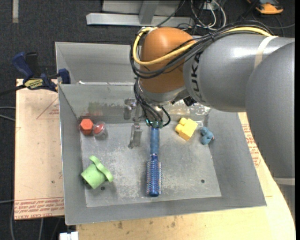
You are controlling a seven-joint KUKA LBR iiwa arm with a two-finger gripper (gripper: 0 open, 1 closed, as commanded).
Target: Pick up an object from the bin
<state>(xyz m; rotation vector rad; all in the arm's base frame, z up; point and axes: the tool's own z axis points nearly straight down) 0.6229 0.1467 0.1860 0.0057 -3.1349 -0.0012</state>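
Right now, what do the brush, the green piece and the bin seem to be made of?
Brush: probably plastic. It is one even blue, the handle has a slight sheen, and the head is densely bristled.
Green piece: matte and soft-looking, perhaps foam or rubbery plastic. It shows no glare and its edges are rounded.
Bin: grey metal with a dull finish. The floor is scuffed and speckled, and the walls are flat folded sheets.

- Setting: robotics lab, bin-picking test cell.
- Industrial arm with KUKA lettering; orange wrist cover and looped wrist cables directly above the end effector.
- Grey metal bin beneath the end effector, holding a few small loose objects.
- Beyond the end effector: dark floor with trailing leads.
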